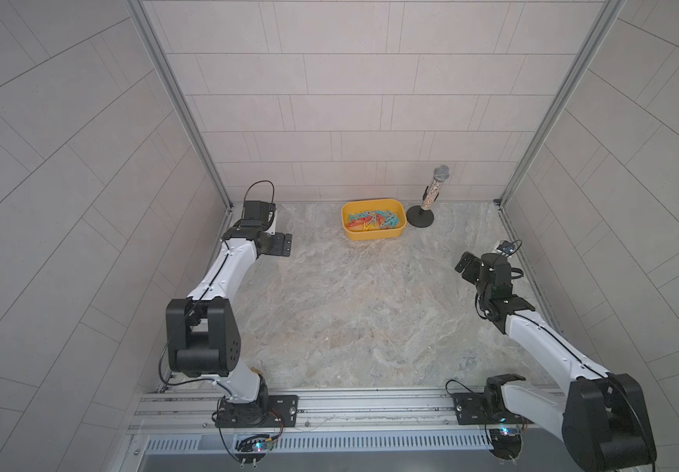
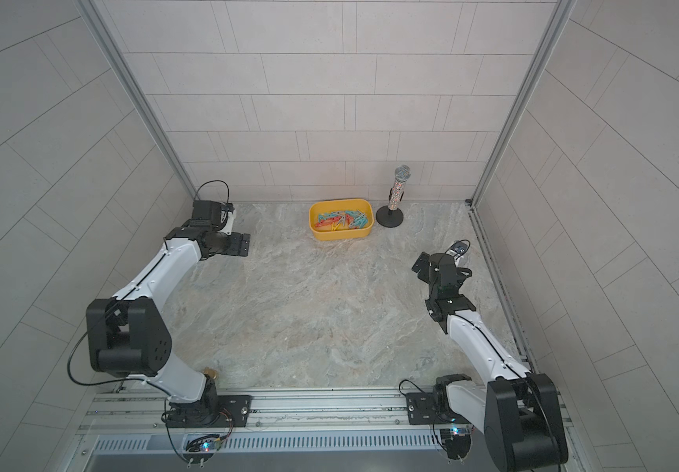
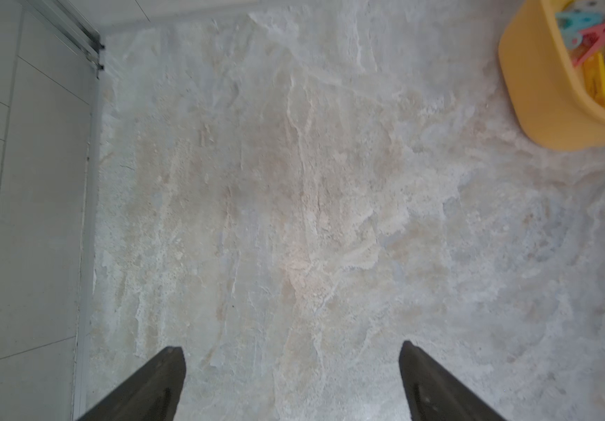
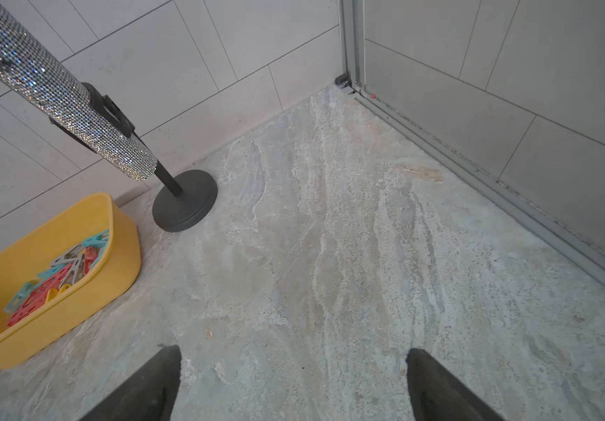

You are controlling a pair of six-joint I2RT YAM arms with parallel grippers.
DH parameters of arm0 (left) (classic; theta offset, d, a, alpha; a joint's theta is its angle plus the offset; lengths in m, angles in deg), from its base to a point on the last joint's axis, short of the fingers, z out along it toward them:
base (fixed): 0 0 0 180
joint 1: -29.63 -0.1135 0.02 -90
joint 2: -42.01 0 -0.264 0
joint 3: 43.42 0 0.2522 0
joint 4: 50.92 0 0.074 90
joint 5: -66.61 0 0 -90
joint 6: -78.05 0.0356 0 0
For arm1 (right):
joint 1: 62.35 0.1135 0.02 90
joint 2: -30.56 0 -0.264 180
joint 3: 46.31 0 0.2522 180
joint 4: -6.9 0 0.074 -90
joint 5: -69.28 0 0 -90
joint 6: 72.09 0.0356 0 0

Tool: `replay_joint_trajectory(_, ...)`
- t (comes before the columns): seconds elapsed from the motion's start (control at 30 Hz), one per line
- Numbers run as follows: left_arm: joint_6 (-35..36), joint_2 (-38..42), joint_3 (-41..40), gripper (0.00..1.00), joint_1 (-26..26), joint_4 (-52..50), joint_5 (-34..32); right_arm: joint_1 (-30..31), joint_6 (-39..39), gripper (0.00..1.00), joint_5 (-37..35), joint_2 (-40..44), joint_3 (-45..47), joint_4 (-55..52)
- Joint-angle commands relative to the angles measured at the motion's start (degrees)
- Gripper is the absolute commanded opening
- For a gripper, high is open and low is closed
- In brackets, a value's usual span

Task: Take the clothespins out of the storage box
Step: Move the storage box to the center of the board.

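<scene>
yellow storage box (image 1: pixel 374 234), clothespins (image 1: pixel 376 220) piled inside

The yellow box (image 1: pixel 373 234), a shallow rounded tray, sat upright on the table just beside the microphone stand (image 1: pixel 420 215). The pins (image 1: pixel 375 219), teal, red, grey and one yellow, lay jumbled inside it.
</scene>
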Motion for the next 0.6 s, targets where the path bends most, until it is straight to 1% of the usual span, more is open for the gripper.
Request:
replay_joint_trajectory(0.0,2.0,-2.3,5.2,1.0,2.5,-12.6,3.3,0.1,0.7,1.0,4.2,0.6,-2.0,-6.7)
replay_joint_trajectory(0.1,2.8,-4.3,9.0,1.0,6.2,-13.6,2.5,0.1,1.3,0.95,8.2,-0.1,-3.7,-9.3)
replay_joint_trajectory(0.3,3.6,-9.8,16.8,1.0,14.0,-14.1,1.8,0.3,3.8,0.89,16.5,-1.9,-4.1,-12.0)
replay_joint_trajectory(0.37,1.5,-12.8,20.4,0.99,15.4,-14.1,1.7,0.5,3.8,0.88,17.5,-1.8,-4.0,-12.5)
replay_joint_trajectory(0.47,-3.3,-17.6,25.4,0.89,16.4,-13.3,2.5,0.8,3.8,0.88,17.9,-1.0,-3.5,-13.0)
replay_joint_trajectory(0.5,-4.1,-18.8,26.6,0.89,16.7,-12.6,3.5,0.9,3.8,0.88,17.9,-0.7,-3.3,-13.0)
replay_joint_trajectory(0.57,-6.6,-21.7,29.2,0.88,17.5,-11.0,2.9,1.1,3.7,0.87,17.9,0.1,-2.8,-13.0)
